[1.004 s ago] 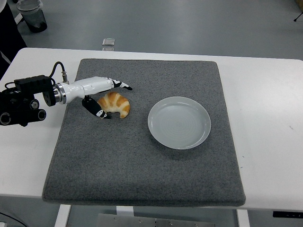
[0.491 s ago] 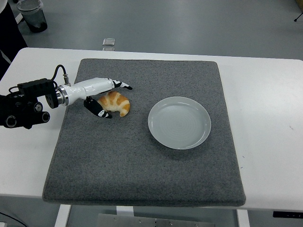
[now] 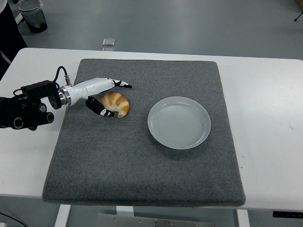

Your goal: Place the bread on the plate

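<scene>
We saw the white left hand (image 3: 100,93) with fingers spread around the golden curved croissant (image 3: 115,103); the round pale-blue plate (image 3: 179,122) sat well apart, to its right.

White table (image 3: 265,85) with rounded far corners, topped by a grey felt mat (image 3: 142,161). Grey smooth floor (image 3: 189,23) beyond, evenly lit, with faint reflections. At 11 o'clock, a dark bin (image 3: 32,14) with a clear liner; at 12 o'clock, a small floor fitting (image 3: 108,42) near the table's far edge.
</scene>
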Controlling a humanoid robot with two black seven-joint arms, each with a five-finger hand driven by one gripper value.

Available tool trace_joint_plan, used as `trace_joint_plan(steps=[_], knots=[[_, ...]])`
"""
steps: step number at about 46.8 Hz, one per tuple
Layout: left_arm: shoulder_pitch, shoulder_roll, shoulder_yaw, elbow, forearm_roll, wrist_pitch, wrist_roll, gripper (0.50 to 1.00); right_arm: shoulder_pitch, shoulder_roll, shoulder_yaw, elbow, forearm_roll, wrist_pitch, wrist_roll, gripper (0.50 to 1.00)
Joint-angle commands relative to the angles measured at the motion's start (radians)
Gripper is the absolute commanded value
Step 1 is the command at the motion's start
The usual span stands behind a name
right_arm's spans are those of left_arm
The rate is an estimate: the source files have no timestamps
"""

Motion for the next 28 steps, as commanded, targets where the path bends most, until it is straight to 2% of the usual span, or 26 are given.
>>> trace_joint_plan(steps=[1,8,11,13,14,20,28], knots=[[0.006,0.000,-0.012,-0.001,0.001,0.000,-0.001,0.934,0.000,0.000,0.000,0.000,0.000,0.000,-0.001,0.930],[0.007,0.000,-0.012,-0.001,0.001,-0.003,-0.002,0.844,0.000,0.000,0.000,0.000,0.000,0.000,0.000,0.932],[0.007,0.000,-0.012,-0.001,0.002,-0.005,-0.004,0.784,0.000,0.000,0.000,0.000,0.000,0.000,0.000,0.930],[0.006,0.000,-0.012,-0.001,0.002,-0.005,-0.004,0.771,0.002,0.000,0.000,0.000,0.000,0.000,0.000,0.930],[0.006,0.000,-0.012,-0.001,0.002,-0.005,-0.004,0.746,0.002,0.000,0.000,0.000,0.000,0.000,-0.001,0.930],[-0.001,0.000,-0.012,-0.001,0.004,-0.005,-0.007,0.500,0.002,0.000,0.000,0.000,0.000,0.000,-0.001,0.930],[-0.010,0.000,-0.012,-0.001,0.004,-0.005,-0.010,0.500,0.002,0.000,0.000,0.000,0.000,0.000,-0.001,0.930]])
